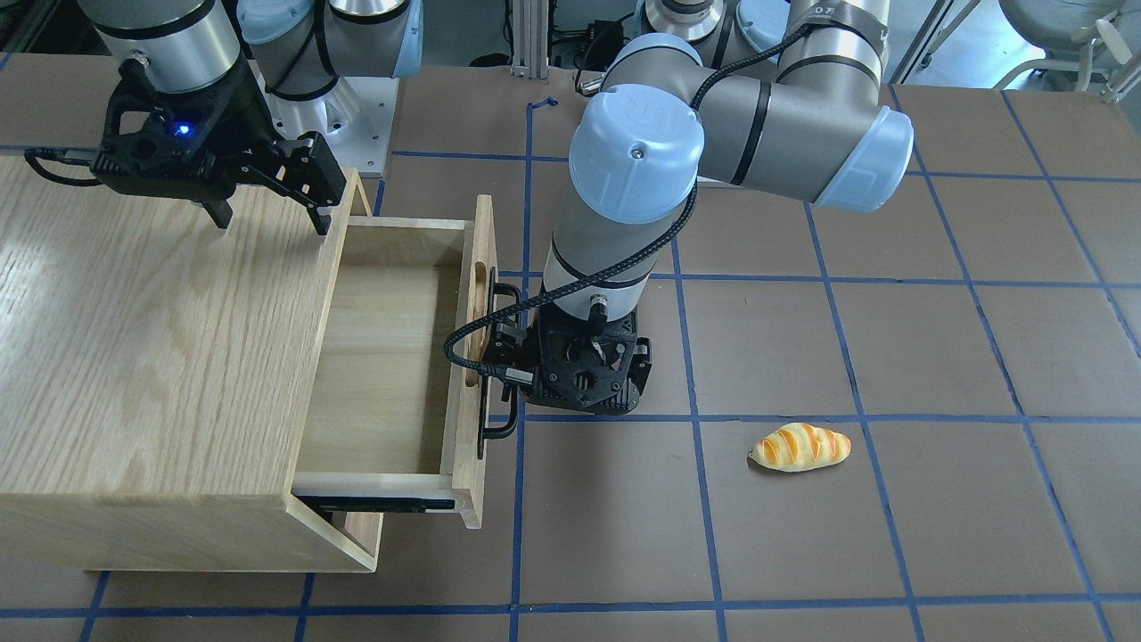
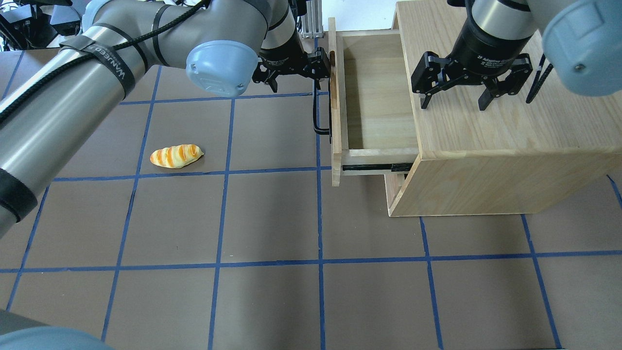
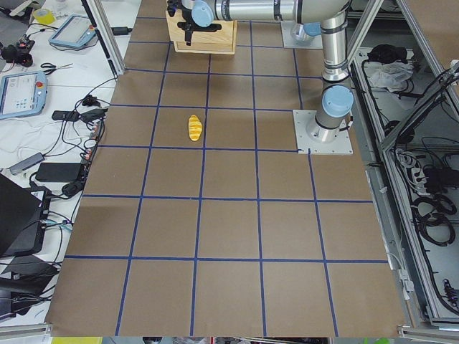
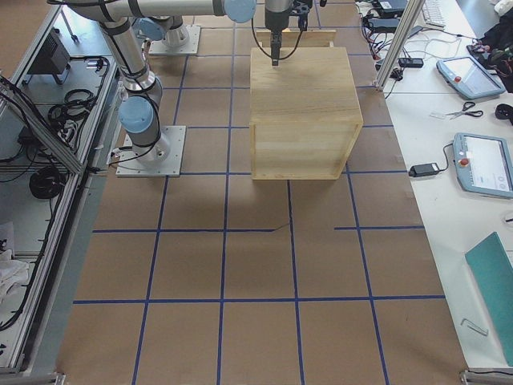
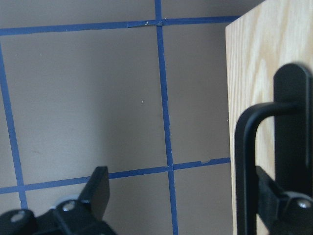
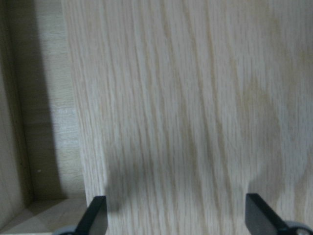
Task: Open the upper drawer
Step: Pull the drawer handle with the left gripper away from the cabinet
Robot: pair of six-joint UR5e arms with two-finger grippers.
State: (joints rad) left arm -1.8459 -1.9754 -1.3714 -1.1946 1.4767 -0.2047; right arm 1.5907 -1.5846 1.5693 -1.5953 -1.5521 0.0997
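- The bread roll (image 2: 176,156) lies on the table well left of the cabinet, out of the way of the pull.
- The left gripper (image 5: 181,186) points down at the drawer front with its fingers apart. One finger sits tucked behind the black bar handle (image 2: 318,114), apparently hooking it rather than pinching it.
- The upper drawer (image 2: 376,97) stands well out of the cabinet (image 2: 486,184), with its bare floor and side rail exposed, so the opening looks largely done.
- The right gripper (image 2: 454,99) hangs spread wide over the cabinet top near the drawer opening, probably to steady the box. I cannot tell whether it touches the top.
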